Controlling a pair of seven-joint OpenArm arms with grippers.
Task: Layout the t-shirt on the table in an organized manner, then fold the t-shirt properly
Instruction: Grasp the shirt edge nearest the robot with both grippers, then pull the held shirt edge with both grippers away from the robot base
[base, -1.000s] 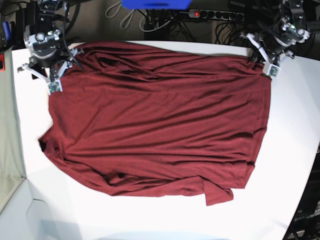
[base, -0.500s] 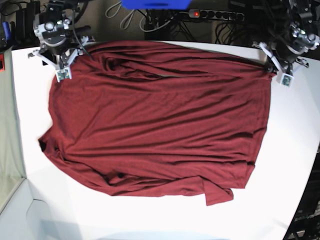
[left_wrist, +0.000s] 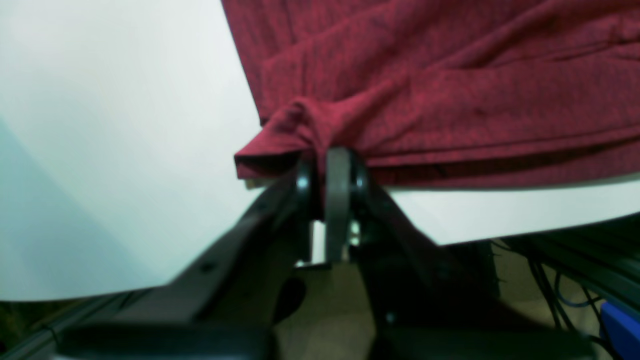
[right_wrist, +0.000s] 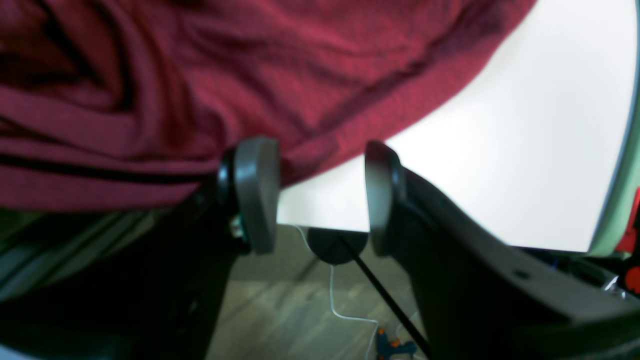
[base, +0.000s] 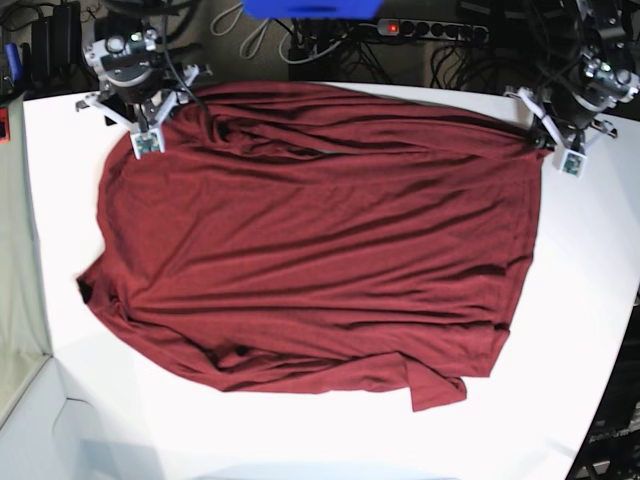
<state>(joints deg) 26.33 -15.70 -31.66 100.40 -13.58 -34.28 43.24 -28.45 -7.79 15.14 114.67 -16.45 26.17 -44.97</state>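
On table, one t-shirt (maroon)

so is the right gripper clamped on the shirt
No, in the right wrist view the right gripper stands open, with the t-shirt edge beside one pad, not pinched.

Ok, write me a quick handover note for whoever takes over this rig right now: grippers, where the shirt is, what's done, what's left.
Left gripper: shut on a bunched corner of the t-shirt at the table's far edge.
Right gripper: open, empty, at the shirt's other far corner.
Shirt: spread mostly flat on the table, wrinkled, with a loose flap at the near edge.
Done: rough spreading.
Left: smooth the edges and flap, then do all the folds.
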